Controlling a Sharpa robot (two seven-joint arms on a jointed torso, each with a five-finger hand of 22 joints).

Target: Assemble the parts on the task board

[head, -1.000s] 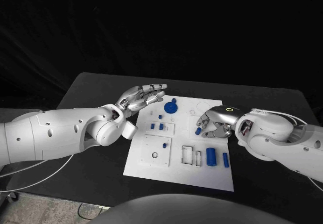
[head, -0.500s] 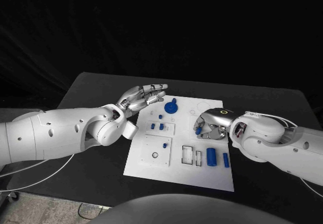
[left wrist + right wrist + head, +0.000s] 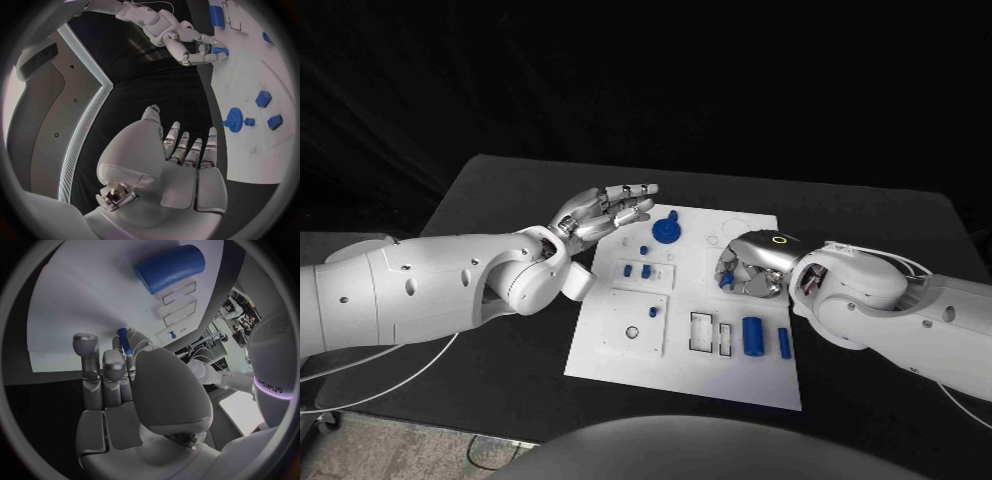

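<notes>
The white task board lies mid-table. My right hand curls over the board's right side. Its fingers pinch a small blue part, also seen from the left wrist. My left hand hovers open over the board's far left corner with fingers spread and nothing in it. A blue gear stands near the board's far edge. Two small blue blocks sit just in front of it. A blue cylinder and a thin blue bar lie on the near right.
Rectangular slots open in the board beside the cylinder, and a small round hole lies to their left. Black table surrounds the board. A white cable trails under my left arm.
My right hand has shifted slightly left and closed further over the small blue part, which still shows between the fingers in the head view. My left hand has stayed put.
</notes>
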